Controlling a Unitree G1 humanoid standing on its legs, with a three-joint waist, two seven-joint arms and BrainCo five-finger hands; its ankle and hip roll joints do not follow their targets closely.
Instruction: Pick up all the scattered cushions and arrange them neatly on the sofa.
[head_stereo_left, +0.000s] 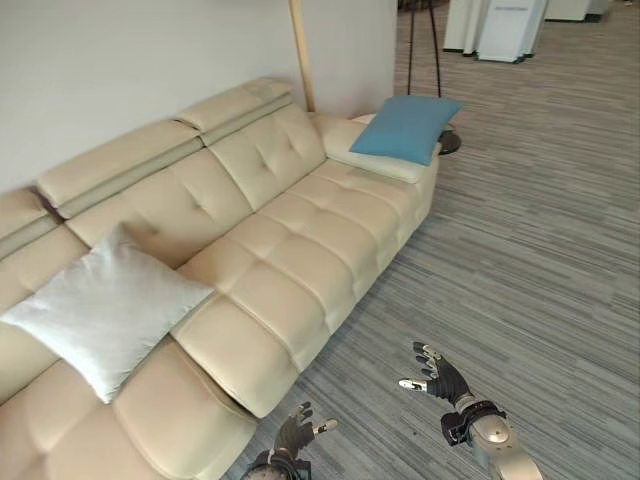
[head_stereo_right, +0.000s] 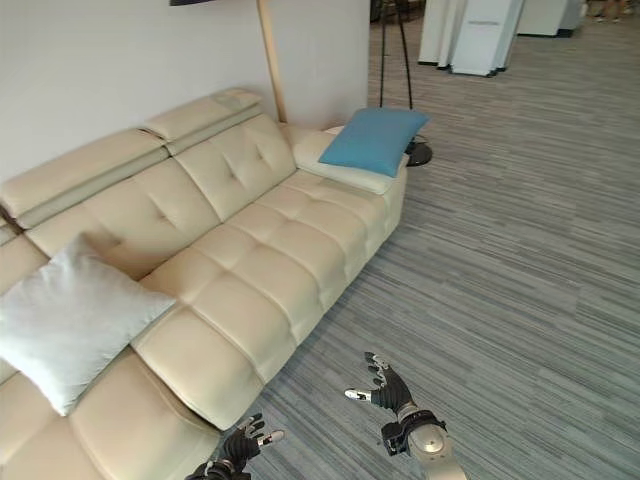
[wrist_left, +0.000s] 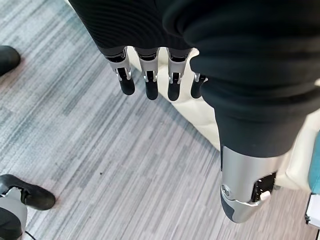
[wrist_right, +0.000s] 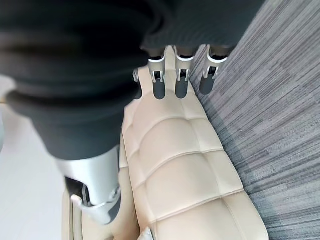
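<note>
At the bottom of the left eye view, both hands hovered low over the grey striped carpet (head_stereo_left: 520, 260), just off the front edge of the cream sofa (head_stereo_left: 300, 250). The left hand (head_stereo_left: 295, 435) sat at the lower centre of the frame, nearly touching the sofa's near corner; the right hand (head_stereo_left: 440, 375) hung a little further right, clear of the seat. Each had its fingers spread and relaxed, and neither held anything; the wrist views showed the same, with straight dark-tipped fingers (wrist_left: 147, 82) over bare carpet and over the quilted seat.

Two cushions already lay on the sofa. The white cushion (head_stereo_left: 105, 305) rested at the left of the frame, turned corner-up like a diamond against the backrest, up and to the left of the left hand and clearly nearer to it than to the right. The blue cushion (head_stereo_left: 405, 128) lay at the upper centre, tilted across the far armrest, well apart from both hands, its long side running roughly along the armrest.

No cushion was visible on the carpet, so the likely next job was straightening, and the white one would probably fall to the left arm.
</note>
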